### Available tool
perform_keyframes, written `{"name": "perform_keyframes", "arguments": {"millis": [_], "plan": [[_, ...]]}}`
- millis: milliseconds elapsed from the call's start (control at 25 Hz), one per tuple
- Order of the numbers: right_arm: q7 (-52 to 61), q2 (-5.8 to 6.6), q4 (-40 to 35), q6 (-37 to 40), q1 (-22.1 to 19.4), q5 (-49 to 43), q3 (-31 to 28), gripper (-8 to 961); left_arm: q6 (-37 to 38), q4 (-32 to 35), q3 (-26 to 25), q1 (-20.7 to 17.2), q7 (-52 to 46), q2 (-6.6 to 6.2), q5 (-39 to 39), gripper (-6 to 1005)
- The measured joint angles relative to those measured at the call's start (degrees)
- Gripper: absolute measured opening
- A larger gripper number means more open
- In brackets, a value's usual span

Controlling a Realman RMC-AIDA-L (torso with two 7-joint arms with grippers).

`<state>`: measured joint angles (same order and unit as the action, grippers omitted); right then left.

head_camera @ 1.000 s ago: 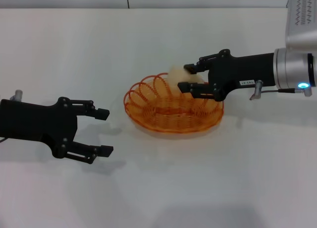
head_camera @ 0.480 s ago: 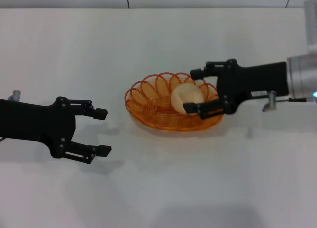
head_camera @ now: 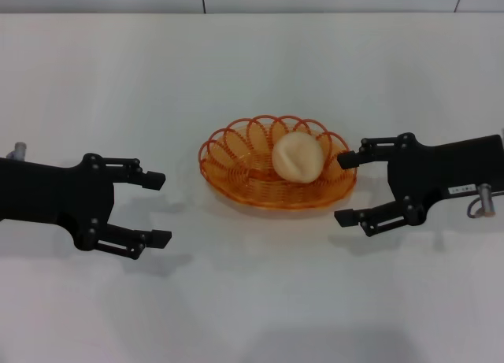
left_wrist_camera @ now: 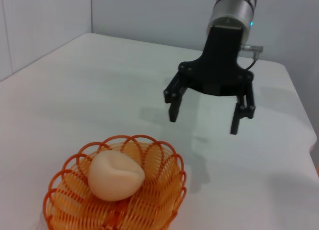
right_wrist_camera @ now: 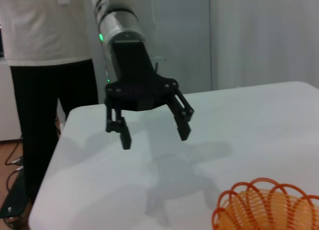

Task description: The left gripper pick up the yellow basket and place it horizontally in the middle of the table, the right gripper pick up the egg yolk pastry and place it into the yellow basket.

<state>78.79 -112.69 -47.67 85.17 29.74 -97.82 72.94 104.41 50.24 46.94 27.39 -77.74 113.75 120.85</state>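
The egg yolk pastry (head_camera: pixel 297 157) sits inside the yellow basket (head_camera: pixel 236 182) mid-surface, so both placements look done; the left gripper (head_camera: pixel 155 208) and right gripper (head_camera: pixel 344 190) flank it with jaws open, empty.

Non-task items, right wrist view only: a person (right_wrist_camera: pixel 47 55) stands past the far edge of the worktop, near its corner. White top, black trousers; head out of frame. Pale wall panels (right_wrist_camera: pixel 259 35) behind. Brown floor (right_wrist_camera: pixel 12 160) with dark cables (right_wrist_camera: pixel 15 157) near the person's feet.
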Motion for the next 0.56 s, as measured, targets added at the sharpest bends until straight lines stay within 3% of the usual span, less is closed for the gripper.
{"name": "perform_keyframes", "arguments": {"millis": [560], "plan": [[-0.7,1.16,-0.4,3.0,-2.0,-0.6,-2.9,864,-0.7,-0.1,-0.1,0.2,-0.3,-0.3,0.0,852]]}}
